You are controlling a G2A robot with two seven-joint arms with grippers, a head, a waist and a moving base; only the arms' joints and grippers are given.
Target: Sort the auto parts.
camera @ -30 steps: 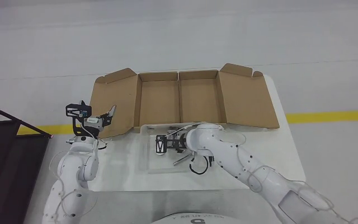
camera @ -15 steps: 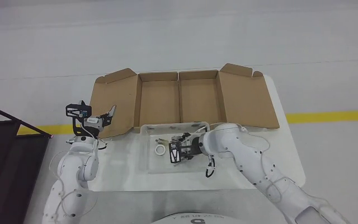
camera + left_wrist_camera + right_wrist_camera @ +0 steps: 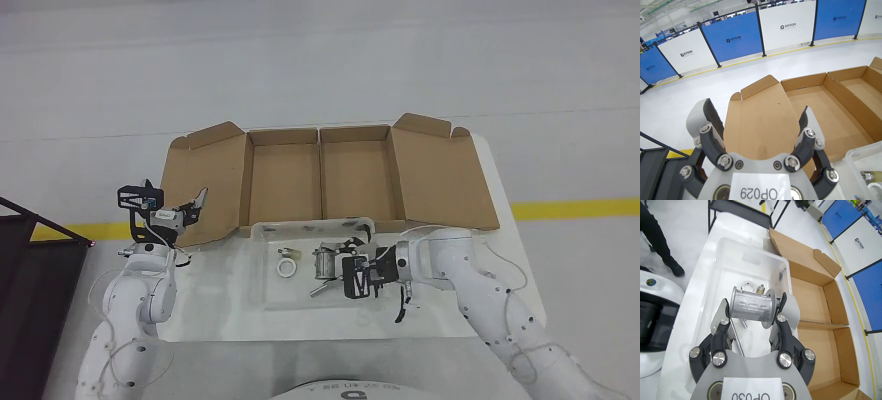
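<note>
A silver metal cylinder [image 3: 751, 308] with a flange at one end is held crosswise in my right gripper [image 3: 754, 306], whose fingers are shut on its two ends. In the top view the right gripper [image 3: 345, 275] and cylinder [image 3: 325, 265] are over the middle of the clear plastic tray [image 3: 265, 295]. In the tray lie a white ring [image 3: 287, 268], a brass fitting [image 3: 760, 289] and a thin metal rod [image 3: 737, 338]. My left gripper [image 3: 757, 111] stands open and holds nothing, beside the left flap of the cardboard box [image 3: 285, 185].
The open cardboard box has two bare compartments [image 3: 355, 180] and flaps spread to both sides, just behind the tray. A black rack [image 3: 30, 260] stands off the table's left edge. Bare table lies right of the tray.
My right gripper has drawn back to the right across the tray with the cylinder, uncovering the white ring. The left arm has not moved.
</note>
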